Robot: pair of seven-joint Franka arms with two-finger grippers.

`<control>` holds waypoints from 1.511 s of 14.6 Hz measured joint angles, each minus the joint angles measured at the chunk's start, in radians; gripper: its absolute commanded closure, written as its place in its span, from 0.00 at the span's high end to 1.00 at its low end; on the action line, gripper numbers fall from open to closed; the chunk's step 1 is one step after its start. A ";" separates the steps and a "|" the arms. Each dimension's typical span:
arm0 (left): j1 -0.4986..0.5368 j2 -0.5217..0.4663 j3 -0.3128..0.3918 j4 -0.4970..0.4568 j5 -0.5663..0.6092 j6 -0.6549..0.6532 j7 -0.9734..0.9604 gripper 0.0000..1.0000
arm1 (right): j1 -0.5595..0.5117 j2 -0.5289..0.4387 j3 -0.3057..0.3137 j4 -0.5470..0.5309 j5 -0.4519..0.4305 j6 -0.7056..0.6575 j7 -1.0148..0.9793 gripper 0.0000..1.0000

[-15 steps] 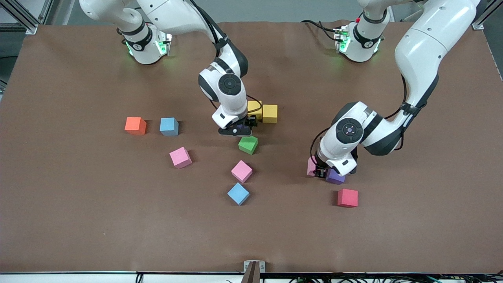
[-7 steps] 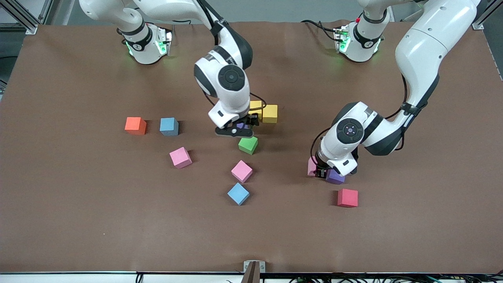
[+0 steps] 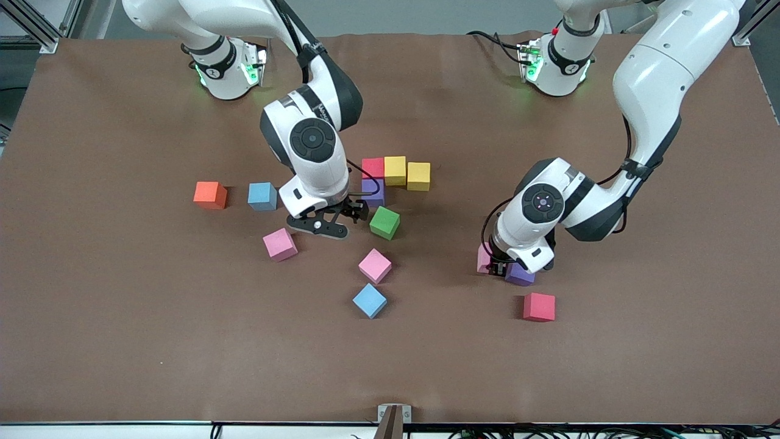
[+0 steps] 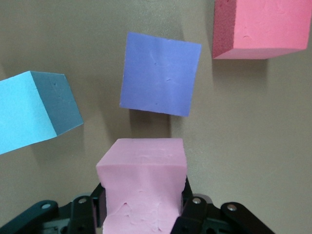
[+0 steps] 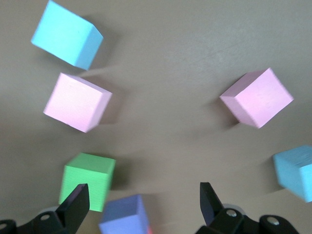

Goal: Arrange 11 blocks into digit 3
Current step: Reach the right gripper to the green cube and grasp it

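A red cube (image 3: 373, 167), two yellow cubes (image 3: 395, 170) (image 3: 418, 176) and a purple cube (image 3: 373, 192) touch in a cluster mid-table. My right gripper (image 3: 344, 214) hangs open and empty well above the table, between the green cube (image 3: 384, 222) and a pink cube (image 3: 280, 244). In the right wrist view its fingers (image 5: 77, 204) stand wide apart over the green (image 5: 87, 183) and purple (image 5: 124, 217) cubes. My left gripper (image 3: 498, 266) is shut on a pink cube (image 4: 141, 165), held above the table beside the second purple cube (image 3: 520, 275). Another red cube (image 3: 539, 306) lies nearer the camera.
An orange cube (image 3: 210, 195) and a darker blue cube (image 3: 262, 196) sit toward the right arm's end. A pink cube (image 3: 375, 265) and a light blue cube (image 3: 369, 300) lie nearer the camera than the green one.
My right gripper let go of the purple cube beside the red one, opened, and swung toward the right arm's end and nearer the camera. The left arm has not moved.
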 measured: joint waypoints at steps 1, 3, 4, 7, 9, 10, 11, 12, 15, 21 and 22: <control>0.000 0.000 0.000 0.000 0.000 0.000 0.000 0.32 | 0.007 0.009 0.004 -0.002 0.002 0.040 0.052 1.00; 0.000 0.000 0.000 0.000 0.000 0.000 0.000 0.32 | 0.021 0.050 0.014 -0.004 0.026 0.110 0.128 1.00; 0.000 0.000 0.000 0.000 0.000 0.000 0.000 0.32 | 0.030 0.078 0.018 -0.002 0.039 0.145 0.154 1.00; 0.000 0.000 0.000 0.000 0.000 0.000 0.000 0.32 | 0.057 0.155 0.020 0.014 0.054 0.198 0.238 1.00; 0.000 0.000 0.000 0.000 0.000 0.000 0.000 0.32 | 0.067 0.195 0.020 0.058 0.054 0.203 0.280 1.00; 0.000 0.000 0.000 0.000 0.000 0.000 0.000 0.32 | 0.068 0.209 0.020 0.076 0.055 0.202 0.290 1.00; 0.000 0.000 0.000 0.000 0.000 0.000 0.000 0.32 | 0.070 0.217 0.021 0.086 0.055 0.201 0.293 1.00; 0.000 0.000 0.000 0.000 0.000 0.000 0.000 0.32 | 0.071 0.224 0.021 0.092 0.055 0.200 0.293 1.00; 0.000 0.000 0.000 0.000 0.000 0.000 0.000 0.32 | 0.084 0.245 0.022 0.094 0.055 0.205 0.293 1.00; 0.000 0.000 0.000 0.000 0.000 0.000 0.000 0.32 | 0.116 0.277 0.022 0.094 0.055 0.223 0.294 0.77; 0.000 0.000 0.000 0.000 0.000 0.000 0.000 0.32 | 0.116 0.278 0.022 0.094 0.055 0.223 0.294 0.71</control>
